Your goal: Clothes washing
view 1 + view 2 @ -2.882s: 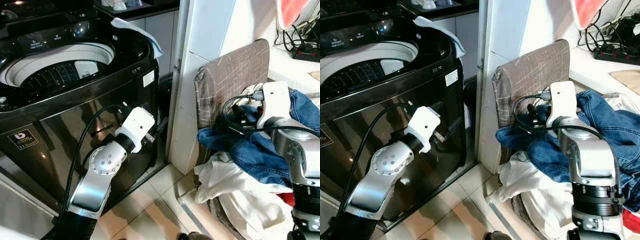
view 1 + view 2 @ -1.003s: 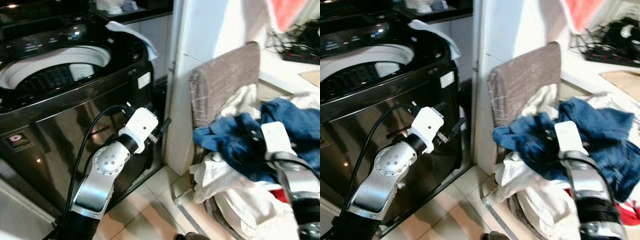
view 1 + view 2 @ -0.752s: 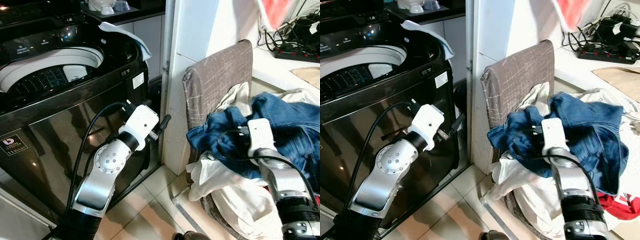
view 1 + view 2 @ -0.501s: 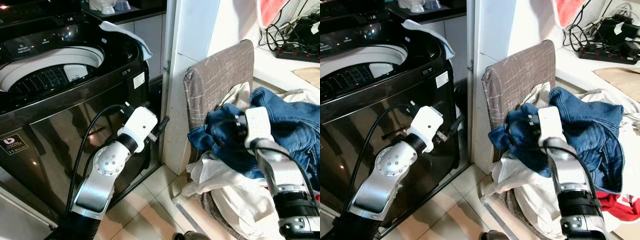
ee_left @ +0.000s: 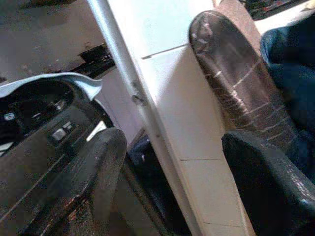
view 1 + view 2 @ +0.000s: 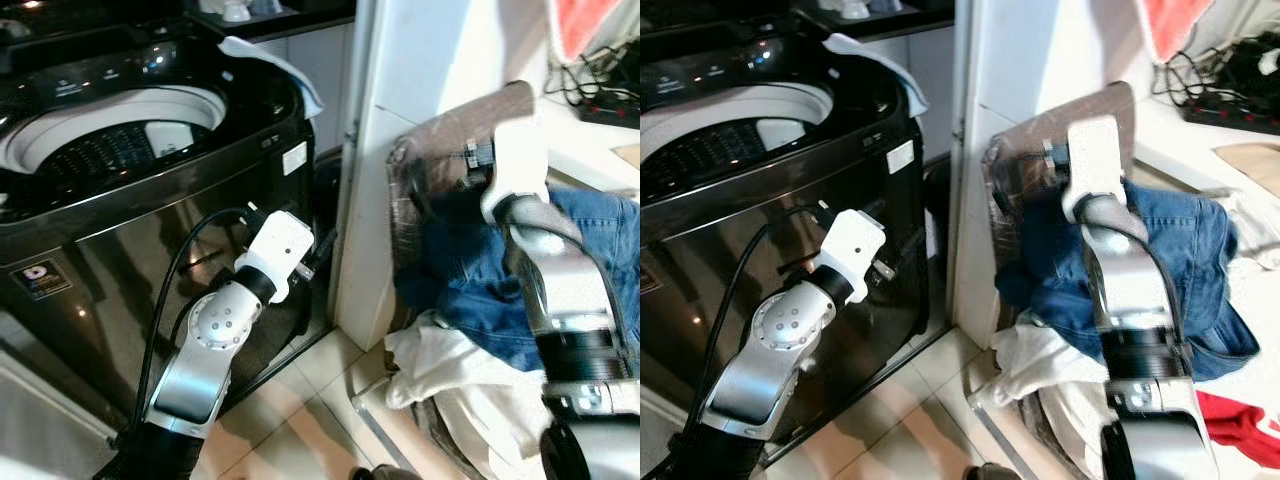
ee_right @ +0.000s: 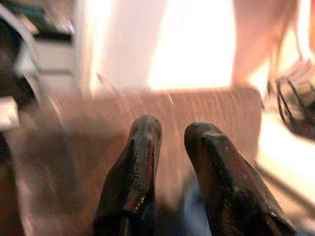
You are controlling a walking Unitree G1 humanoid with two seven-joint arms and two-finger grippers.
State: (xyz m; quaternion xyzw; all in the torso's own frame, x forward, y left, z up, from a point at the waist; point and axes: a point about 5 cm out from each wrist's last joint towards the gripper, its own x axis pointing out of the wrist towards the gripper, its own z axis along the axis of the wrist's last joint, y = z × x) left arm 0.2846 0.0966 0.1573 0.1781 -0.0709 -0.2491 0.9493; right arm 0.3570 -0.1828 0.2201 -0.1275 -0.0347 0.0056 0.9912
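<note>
We lift empty right gripper (image 7: pixel 170 147) above blue jeans, left gripper (image 5: pixel 172 172) open, idle; next: pinch denim, swing to washer drum (image 6: pixel 110 150).

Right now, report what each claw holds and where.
Left claw open, empty. Right claw open, empty, above the blue jeans; blurred.

The washing machine (image 6: pixel 150 190) sits in the upper left of my view, with a cloth (image 6: pixel 275 65) on its back corner. A wall (image 6: pixel 400 130) stands in the middle. A chair (image 6: pixel 440 160) is on the right, with jeans (image 6: pixel 470 290) lying on a pile of clothes (image 6: pixel 450 385) on it.
</note>
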